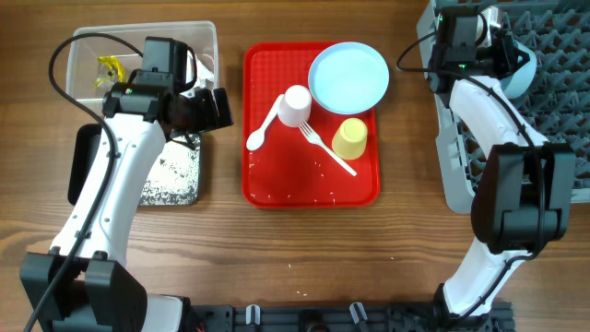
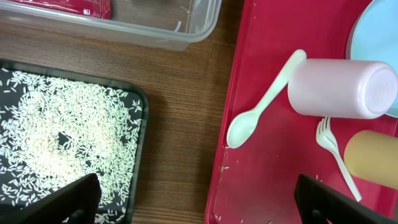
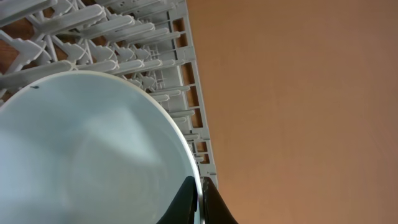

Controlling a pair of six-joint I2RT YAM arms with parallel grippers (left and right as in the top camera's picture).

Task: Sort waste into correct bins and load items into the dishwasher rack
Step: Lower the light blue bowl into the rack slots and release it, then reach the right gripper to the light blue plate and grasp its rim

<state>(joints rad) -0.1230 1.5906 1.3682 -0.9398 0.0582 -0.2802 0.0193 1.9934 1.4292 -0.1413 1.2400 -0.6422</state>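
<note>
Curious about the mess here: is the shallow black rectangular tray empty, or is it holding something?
Not empty: loose white rice-like grains lie scattered thinly over most of the shallow black rectangular tray.

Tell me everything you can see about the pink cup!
The pink cup is pale, smooth plastic with no handle. It seems to stand mouth down on the red tray, its closed bottom showing. The handle of the white spoon reaches its side, the fork lies close, and the blue plate is beside it. Nothing holds it.
</note>
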